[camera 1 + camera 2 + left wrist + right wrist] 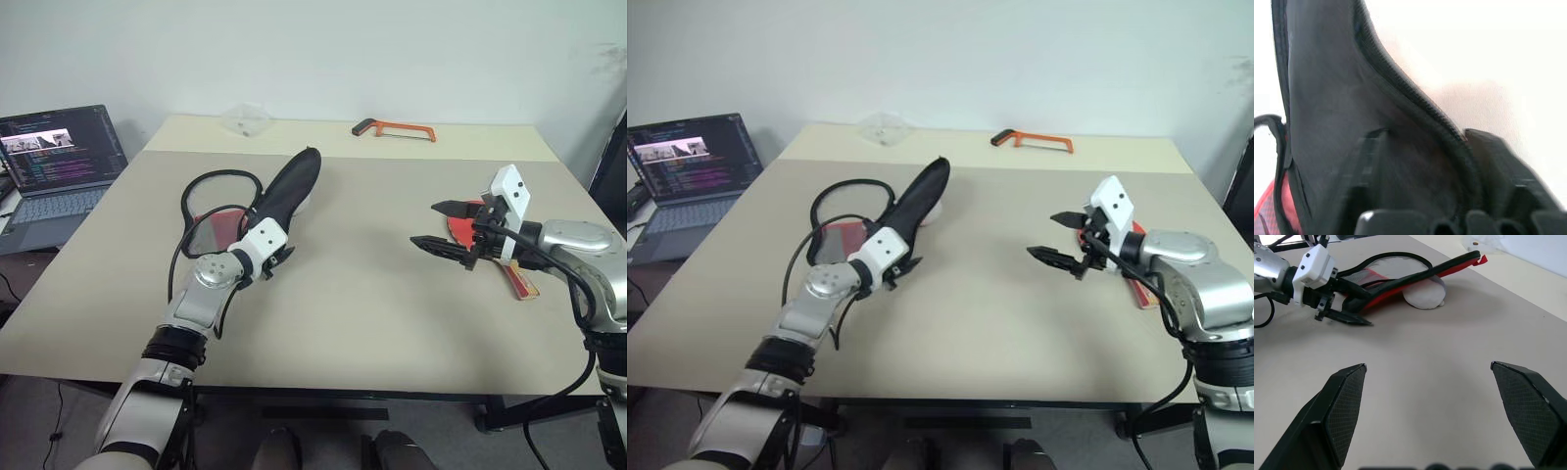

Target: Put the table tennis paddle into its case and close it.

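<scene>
1. Nearest the camera, the left hand (277, 257) reaches over the tan surface (372, 313) toward the case (286, 191). In the left wrist view one finger (1364, 181) lies over the black fabric and the other sits beyond the zipper edge, so the flap runs between them; whether they pinch it tight I cannot tell.
2. Black flap of the case stands lifted up on edge, slanting away from the left hand toward the far side of the surface. Its red underside and mesh pocket lie flat on the surface to the left, ringed by a loop of black zipper edging.
3. Beside the raised flap lies a small white rounded lump (1423, 295), touching or nearly touching the case.
4. On the right, the right hand (441, 225) hovers above the surface with its two fingers spread wide apart, holding nothing.
5. Just behind the right hand, the paddle (460, 223) lies flat on the surface, red face partly hidden, its striped handle pointing toward the near right edge. It is well apart from the case.
6. At the far edge lie an orange-framed hacksaw (394, 129) and a clear plastic item (245, 119).
7. Off to the left, a laptop (54, 166) stands open.
</scene>
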Controlling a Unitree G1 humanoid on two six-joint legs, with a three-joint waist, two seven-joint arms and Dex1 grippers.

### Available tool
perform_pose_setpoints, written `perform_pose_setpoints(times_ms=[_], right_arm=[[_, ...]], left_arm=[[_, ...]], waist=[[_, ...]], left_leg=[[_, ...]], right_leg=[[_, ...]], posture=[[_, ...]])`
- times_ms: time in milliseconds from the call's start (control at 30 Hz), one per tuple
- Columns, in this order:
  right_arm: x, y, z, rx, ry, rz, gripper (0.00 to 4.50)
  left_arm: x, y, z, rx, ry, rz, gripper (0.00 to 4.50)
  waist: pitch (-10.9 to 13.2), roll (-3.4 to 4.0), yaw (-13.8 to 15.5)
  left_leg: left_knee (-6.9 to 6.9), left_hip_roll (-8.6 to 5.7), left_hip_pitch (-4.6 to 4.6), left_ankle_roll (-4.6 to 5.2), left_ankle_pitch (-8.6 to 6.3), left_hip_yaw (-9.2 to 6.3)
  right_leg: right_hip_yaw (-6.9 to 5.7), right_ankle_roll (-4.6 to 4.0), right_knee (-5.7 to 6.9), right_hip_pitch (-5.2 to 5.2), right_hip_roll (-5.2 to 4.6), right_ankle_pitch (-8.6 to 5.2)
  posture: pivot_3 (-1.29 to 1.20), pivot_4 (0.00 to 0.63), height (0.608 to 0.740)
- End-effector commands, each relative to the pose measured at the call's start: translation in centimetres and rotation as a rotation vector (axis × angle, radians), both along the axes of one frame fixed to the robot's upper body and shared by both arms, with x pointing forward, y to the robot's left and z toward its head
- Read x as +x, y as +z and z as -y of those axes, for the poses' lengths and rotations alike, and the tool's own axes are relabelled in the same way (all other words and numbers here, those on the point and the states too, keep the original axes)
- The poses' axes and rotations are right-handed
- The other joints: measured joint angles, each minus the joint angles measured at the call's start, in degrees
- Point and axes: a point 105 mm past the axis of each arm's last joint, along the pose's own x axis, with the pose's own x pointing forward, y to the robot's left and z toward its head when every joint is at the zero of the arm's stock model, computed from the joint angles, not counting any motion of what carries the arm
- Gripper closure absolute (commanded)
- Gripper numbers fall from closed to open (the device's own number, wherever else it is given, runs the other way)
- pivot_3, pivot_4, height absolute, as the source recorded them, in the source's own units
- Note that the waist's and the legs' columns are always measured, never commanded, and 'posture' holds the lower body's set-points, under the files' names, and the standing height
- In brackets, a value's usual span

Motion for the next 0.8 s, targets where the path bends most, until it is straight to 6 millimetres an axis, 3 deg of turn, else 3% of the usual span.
perform_pose_setpoints(times_ms=[33, 133, 433, 600, 800], right_arm=[[-0.4, 1.5, 0.0, -0.009, 0.008, 0.071, 0.00], [-0.4, 1.5, -0.1, -0.009, 0.009, 0.072, 0.00], [-0.4, 1.5, -0.4, -0.018, 0.024, 0.079, 0.00], [-0.4, 1.5, -0.3, -0.030, 0.026, 0.084, 0.00], [-0.5, 1.5, -0.3, -0.043, 0.030, 0.086, 0.00]], left_arm=[[0.7, 3.6, 2.3, -0.031, -0.060, 0.129, 3.57], [0.6, 4.4, 4.1, -0.053, -0.119, 0.151, 4.48], [-0.6, 3.7, 10.5, -0.092, -0.286, 0.110, 4.48], [-1.2, 2.9, 13.2, -0.116, -0.313, 0.067, 4.48], [-2.5, 3.4, 16.4, -0.202, -0.355, 0.018, 4.48]], waist=[[0.00, -0.01, 0.16], [0.00, -0.01, 0.25], [0.00, -0.01, 0.24], [0.00, -0.01, 0.24], [0.00, -0.01, 0.24]], left_leg=[[0.00, 0.00, 0.00, 0.00, 0.00, 0.00], [0.00, -0.01, 0.00, 0.00, 0.00, 0.00], [-0.01, -0.02, -0.01, 0.00, 0.00, 0.00], [0.00, -0.04, -0.01, 0.00, 0.00, -0.01], [-0.01, -0.04, -0.01, 0.00, 0.00, -0.02]], right_leg=[[0.00, 0.00, 0.00, 0.00, 0.00, 0.00], [0.00, 0.01, -0.03, 0.02, 0.00, 0.00], [0.00, 0.02, -0.06, 0.02, 0.01, 0.01], [0.00, 0.03, -0.08, 0.04, 0.00, 0.01], [0.00, 0.03, -0.09, 0.04, 0.01, 0.01]], posture=[[0.00, 0.150, 0.740], [0.00, 0.150, 0.740], [0.00, 0.150, 0.740], [0.00, 0.150, 0.740], [0.00, 0.150, 0.740]])
